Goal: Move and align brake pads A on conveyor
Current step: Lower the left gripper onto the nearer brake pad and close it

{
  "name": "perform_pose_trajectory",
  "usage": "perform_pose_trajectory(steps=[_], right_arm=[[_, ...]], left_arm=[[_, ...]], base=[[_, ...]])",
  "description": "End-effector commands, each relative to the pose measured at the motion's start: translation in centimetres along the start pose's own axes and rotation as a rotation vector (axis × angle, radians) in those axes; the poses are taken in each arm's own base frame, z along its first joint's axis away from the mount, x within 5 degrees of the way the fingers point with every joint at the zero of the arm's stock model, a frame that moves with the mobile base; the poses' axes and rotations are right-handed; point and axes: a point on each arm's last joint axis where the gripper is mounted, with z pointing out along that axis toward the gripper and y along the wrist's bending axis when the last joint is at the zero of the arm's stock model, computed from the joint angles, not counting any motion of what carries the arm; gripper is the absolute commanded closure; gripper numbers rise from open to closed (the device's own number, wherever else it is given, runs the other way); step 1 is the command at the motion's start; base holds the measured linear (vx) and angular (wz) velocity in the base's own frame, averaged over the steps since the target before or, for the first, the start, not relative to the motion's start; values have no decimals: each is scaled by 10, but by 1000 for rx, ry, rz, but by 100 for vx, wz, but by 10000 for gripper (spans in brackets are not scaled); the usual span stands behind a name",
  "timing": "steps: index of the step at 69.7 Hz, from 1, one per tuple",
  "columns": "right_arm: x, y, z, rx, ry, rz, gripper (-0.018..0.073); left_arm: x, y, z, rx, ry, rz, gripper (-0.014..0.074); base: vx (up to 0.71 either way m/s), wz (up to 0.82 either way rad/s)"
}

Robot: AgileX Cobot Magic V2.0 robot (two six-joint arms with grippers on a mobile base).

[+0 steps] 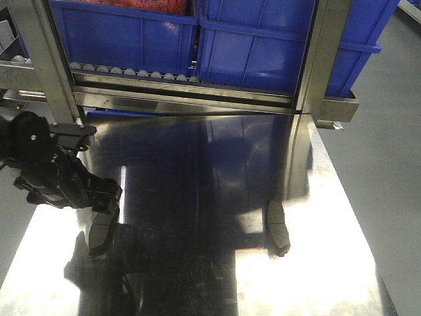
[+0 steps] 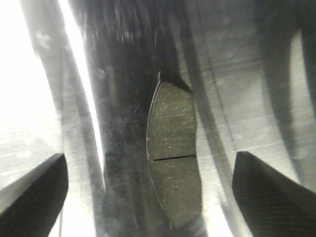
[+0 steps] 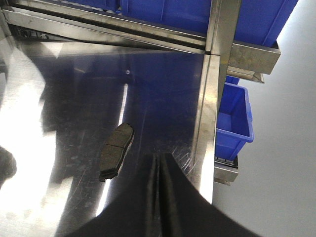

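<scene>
Hovering over the shiny steel surface point(image 1: 197, 164), the left hand point(image 2: 149, 157) is spread wide, its fingers point(image 2: 34, 192) flanking one flat dark-grey grooved brake pad point(image 2: 173, 173) without touching it. The right hand point(image 3: 159, 165) is clenched empty, near a second pad point(image 3: 116, 150) lying flat.

Left pad point(image 1: 102, 237) and right pad point(image 1: 277, 227) lie on tabletop point(image 1: 197, 171).

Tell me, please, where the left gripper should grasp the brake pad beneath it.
Probably across its narrow width at mid-length, from straight above: the brake pad lies flat on the tabletop, long edges facing the fingers of the open left gripper.
</scene>
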Motion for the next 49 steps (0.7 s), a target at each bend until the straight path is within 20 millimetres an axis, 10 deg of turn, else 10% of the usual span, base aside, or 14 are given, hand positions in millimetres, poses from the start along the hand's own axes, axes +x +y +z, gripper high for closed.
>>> perform_pose_trajectory(steps=[1, 49], right_arm=[[-14, 0, -3, 1, -86, -15, 563], [-14, 0, -3, 1, -86, -15, 563]], left_arm=[[-9, -4, -5, 16, -33, 17, -26], [-10, -5, 28, 22, 30, 12, 9]], base=[[0, 0], [0, 0]])
